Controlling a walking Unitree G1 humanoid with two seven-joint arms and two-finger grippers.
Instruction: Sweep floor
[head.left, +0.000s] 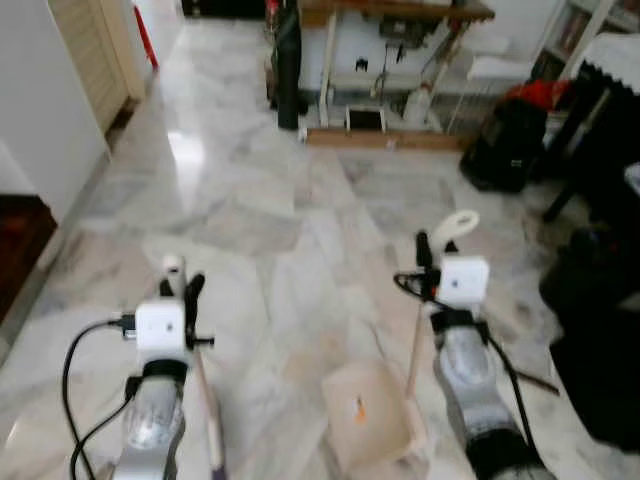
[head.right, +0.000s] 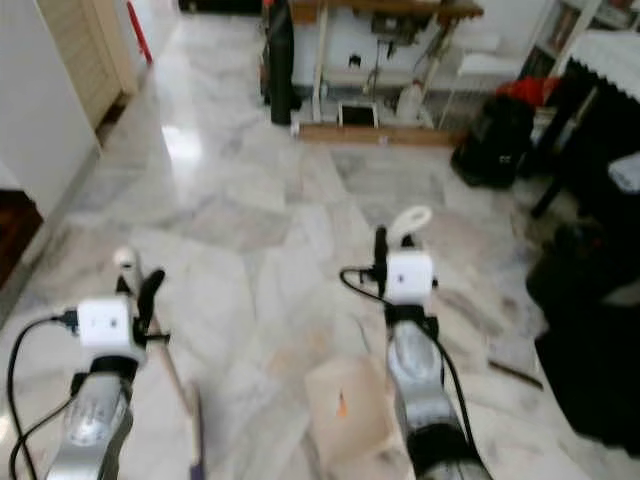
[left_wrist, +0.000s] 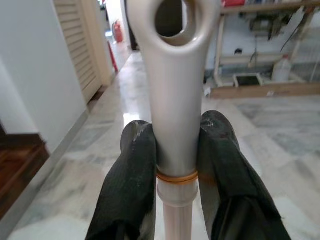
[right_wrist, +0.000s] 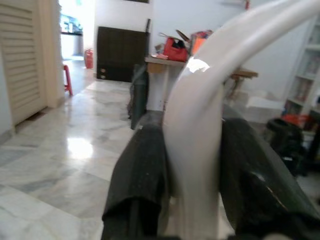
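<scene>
Now your left gripper (left_wrist: 176, 165) is clamped on the broom handle (left_wrist: 175, 100); the right gripper (right_wrist: 192, 165) is clamped on the dustpan handle (right_wrist: 200, 120); the dustpan (head.left: 368, 412) sits on the marble floor (head.left: 260, 220) between your arms; keep it flat and draw short strokes toward its mouth.
</scene>
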